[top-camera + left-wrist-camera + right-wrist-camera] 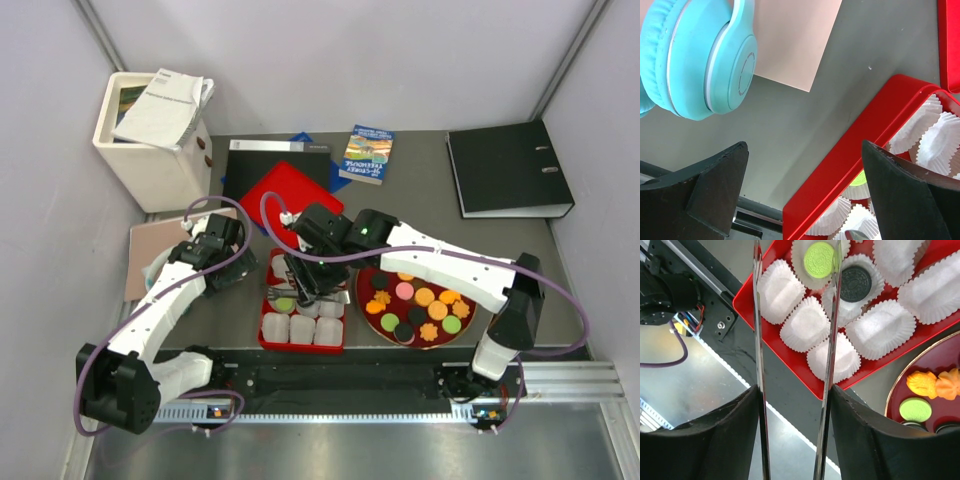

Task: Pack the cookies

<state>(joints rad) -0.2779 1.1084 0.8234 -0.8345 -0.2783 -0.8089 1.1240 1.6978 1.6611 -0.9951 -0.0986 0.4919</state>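
R jaws grip thin tongs (759,340), tips apart, empty, over red tray (746,301). L jaws wide open, empty, by tray's side. Green cookie (819,259) & black cookie (855,284) sit in cups (805,325); other cookies (425,297) lie on round plate (466,328). Next, I think: swing to plate, pinch one softly. Headphones (695,60) by L jaws, not blocking.

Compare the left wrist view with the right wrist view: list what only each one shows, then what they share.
Left wrist only: turquoise headphones and a pink sheet, beyond the open, empty left gripper. Right wrist only: a black cookie in one of the paper cups, a dark red plate with orange and green cookies, and metal tongs held in the right gripper. Both: the red tray of paper cups on the grey table; the green cookie, clear in the right wrist view, is probably the green sliver in the left.
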